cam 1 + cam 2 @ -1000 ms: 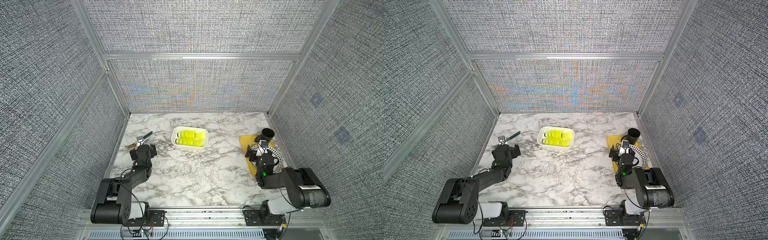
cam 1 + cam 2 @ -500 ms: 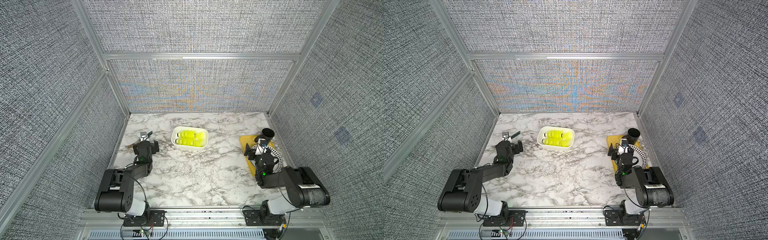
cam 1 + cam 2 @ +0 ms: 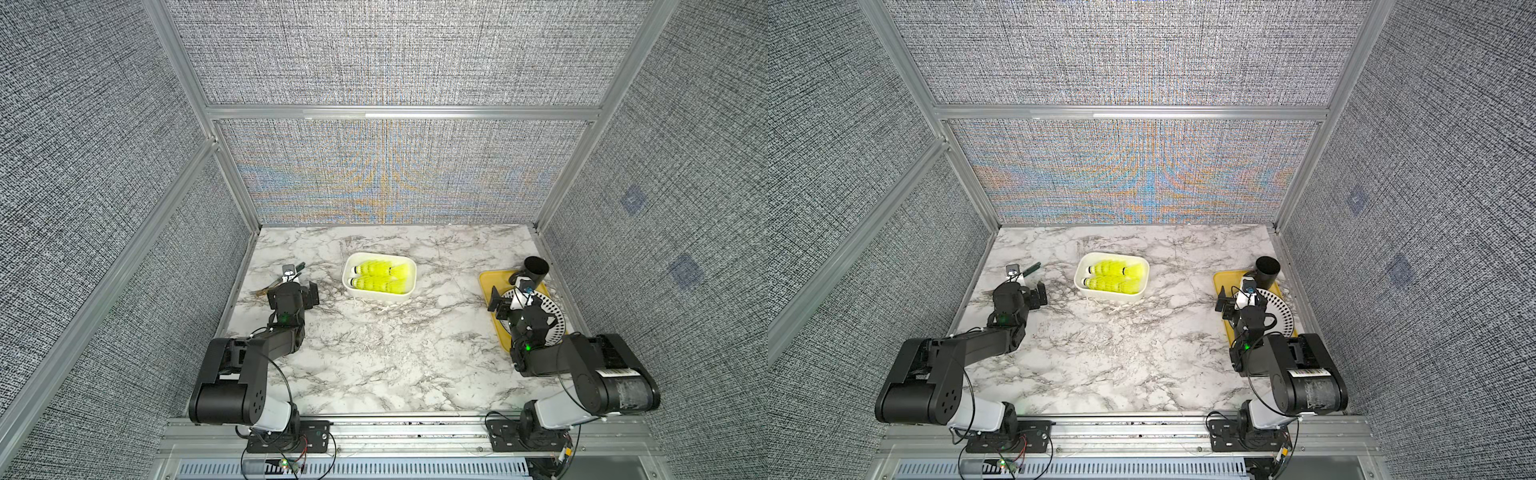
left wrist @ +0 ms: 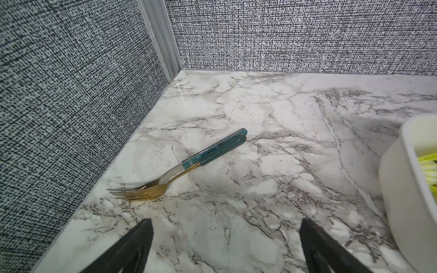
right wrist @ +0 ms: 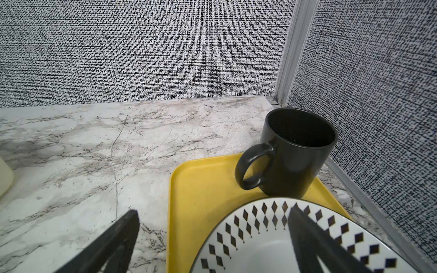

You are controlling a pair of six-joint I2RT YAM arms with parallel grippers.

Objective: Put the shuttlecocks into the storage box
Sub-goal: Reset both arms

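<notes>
**Inspector:** Location of the shuttlecocks (image 3: pixel 377 277)?

**Assessor:** All those visible lie on their sides inside the storage box (image 3: pixel 376 297). They are in two rows, apparently nested cone into cone, toward the back of the tabletop (image 3: pixel 374 357). Both top views show none loose on the marble. An exact count cannot be read.

**Inspector:** Handling properties?

**Assessor:** Judged very light. The neon skirts look like thin, springy plastic, liable to deform under a hard pinch. The white caps look firm and rounded, possibly slippery. If any needs resettling, the best hold is across the cap at the black band, with light pressure. The box looks rigid, and its rim would suit a pinch.

**Inspector:** State of the tools?

**Assessor:** The left tool (image 4: pixel 224 224) is released, jaws wide and nothing between them. It sits low over bare marble, with two teal-handled forks (image 4: pixel 189 165) ahead and the box near on one side. The right tool (image 5: pixel 212 212) is likewise spread and empty. It sits at the edge of a yellow tray (image 5: pixel 201 189) carrying a black mug (image 5: pixel 295 153) and a patterned plate (image 5: pixel 248 236), well apart from the box.

**Inspector:** Standing of the work?

**Assessor:** It appears complete; no further pick is evident.
</notes>
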